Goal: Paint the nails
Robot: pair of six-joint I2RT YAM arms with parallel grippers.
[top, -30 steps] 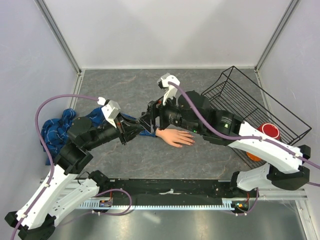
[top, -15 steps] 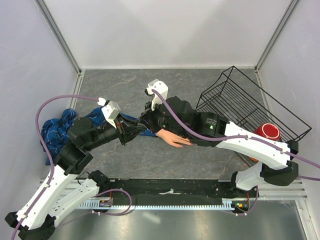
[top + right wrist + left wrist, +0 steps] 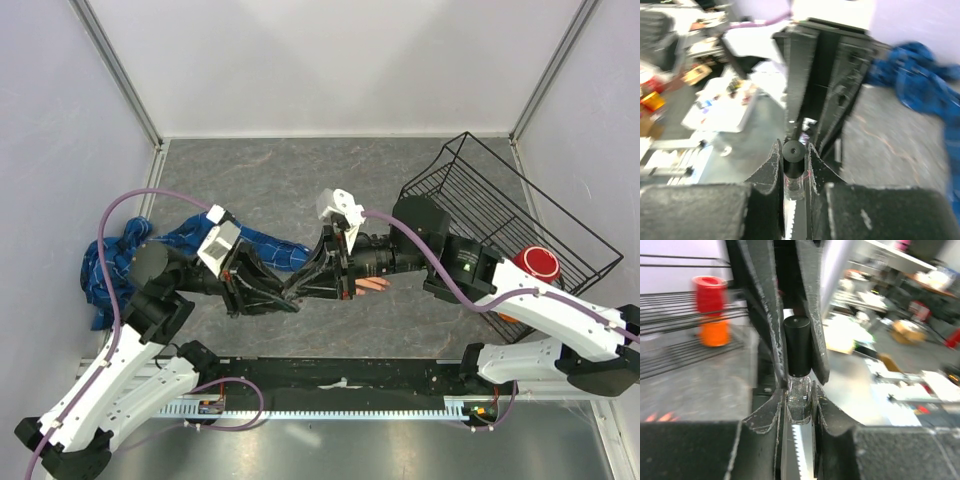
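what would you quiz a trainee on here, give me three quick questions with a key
1. Multiple choice: what does the left gripper clamp?
A. the clear glass body of the small bottle
B. a red cup
C. a plaid sleeve
2. True or false: the mannequin hand lies on the table, outside the wire basket.
3. Fill in: the right gripper closes on the bottle's black ____.

Key
1. A
2. True
3. cap
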